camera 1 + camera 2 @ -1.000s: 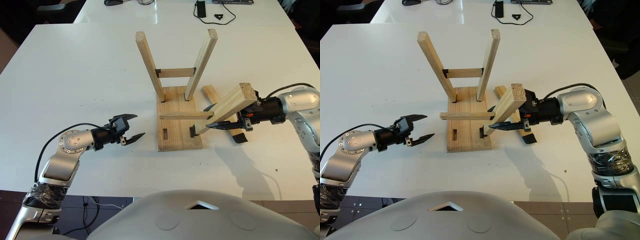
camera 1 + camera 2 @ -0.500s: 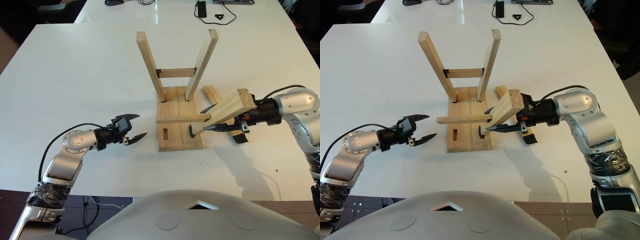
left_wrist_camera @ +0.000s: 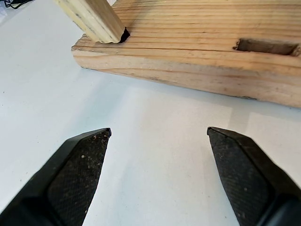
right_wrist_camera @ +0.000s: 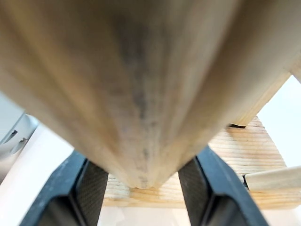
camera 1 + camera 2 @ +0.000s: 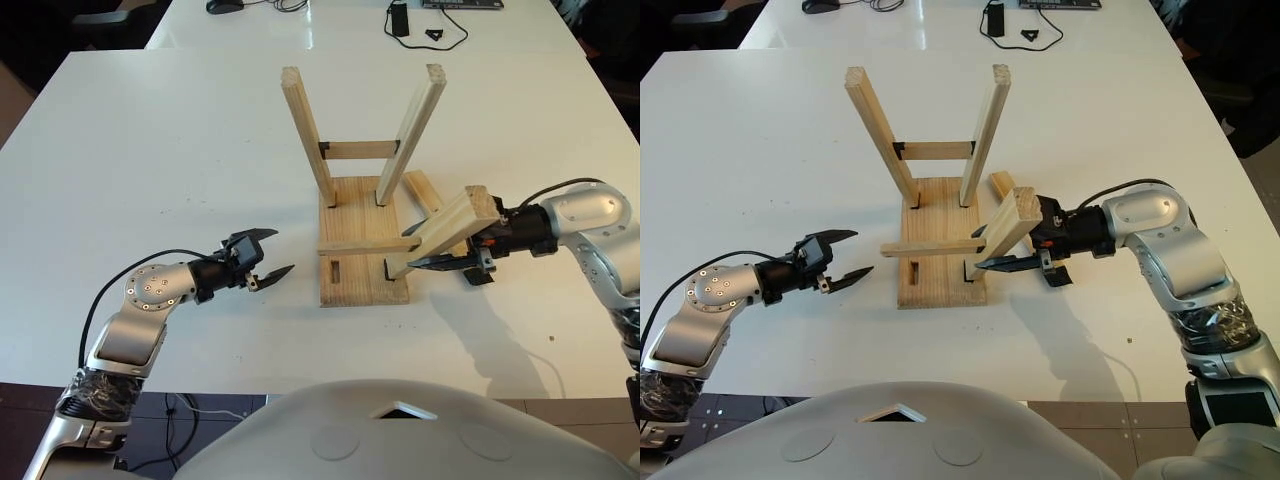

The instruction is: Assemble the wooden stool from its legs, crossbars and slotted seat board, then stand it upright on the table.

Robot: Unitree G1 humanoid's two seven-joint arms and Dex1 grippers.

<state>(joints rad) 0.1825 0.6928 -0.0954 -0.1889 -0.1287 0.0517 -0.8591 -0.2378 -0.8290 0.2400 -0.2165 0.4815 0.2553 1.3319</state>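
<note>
The slotted seat board [image 5: 352, 283] lies flat on the white table. Two legs [image 5: 306, 130] [image 5: 412, 130] stand in its far slots, joined by a crossbar [image 5: 358, 150]. My right gripper [image 5: 422, 247] is shut on a third leg [image 5: 447, 226], tilted over the board's near right slot, its foot at the board. A second crossbar [image 5: 365, 244] sticks out leftward from that leg. In the right wrist view the leg [image 4: 141, 80] sits between both fingers [image 4: 89, 188]. My left gripper [image 5: 265, 253] hovers open just left of the board [image 3: 188, 52], holding nothing.
A loose wooden piece [image 5: 424, 190] lies on the table behind the held leg. The loose piece's black end [image 5: 478, 277] rests under my right wrist. An empty slot [image 5: 335, 269] shows at the board's near left. Cables and small devices [image 5: 398, 18] lie at the far edge.
My right gripper has lowered the leg and its crossbar and shifted them slightly left, closer over the board. The left gripper stays open in about the same place. The view shifted a little.
</note>
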